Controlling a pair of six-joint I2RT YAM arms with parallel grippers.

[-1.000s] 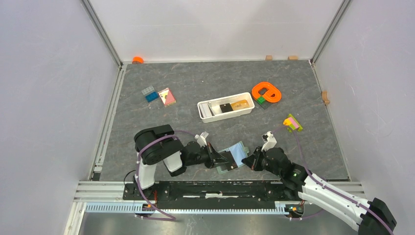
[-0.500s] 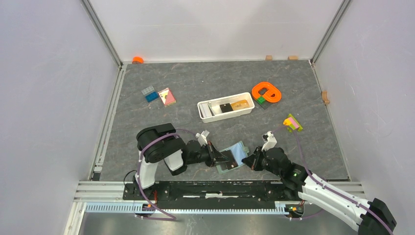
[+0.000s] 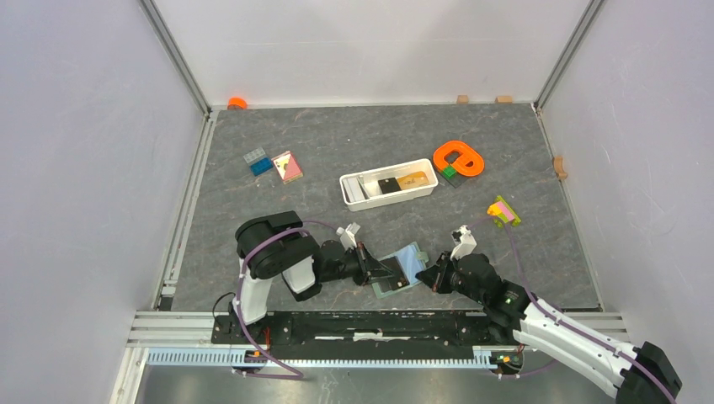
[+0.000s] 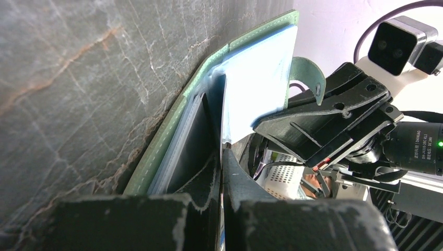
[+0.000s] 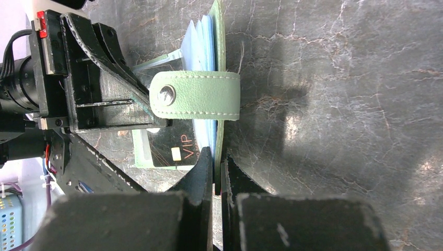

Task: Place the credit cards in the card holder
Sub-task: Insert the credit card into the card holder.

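I judge an insertion is in hand. The sage-green folding card holder point(image 3: 407, 263) lies open at the near middle of the grey stone tabletop point(image 3: 337, 143). The right end effector point(image 5: 215, 157) is clamped on its right edge, and the left end effector point(image 4: 222, 157) is pinched on a black credit card point(image 5: 172, 149) lying partly in a pale-blue pocket point(image 4: 256, 89). Next the card likely needs a straight push, level with the slot. The snap strap point(image 5: 196, 95) sticks up at the holder's right edge and may snag. More cards point(image 3: 388, 185) sit in the long white tray point(image 3: 347, 192), farther off.
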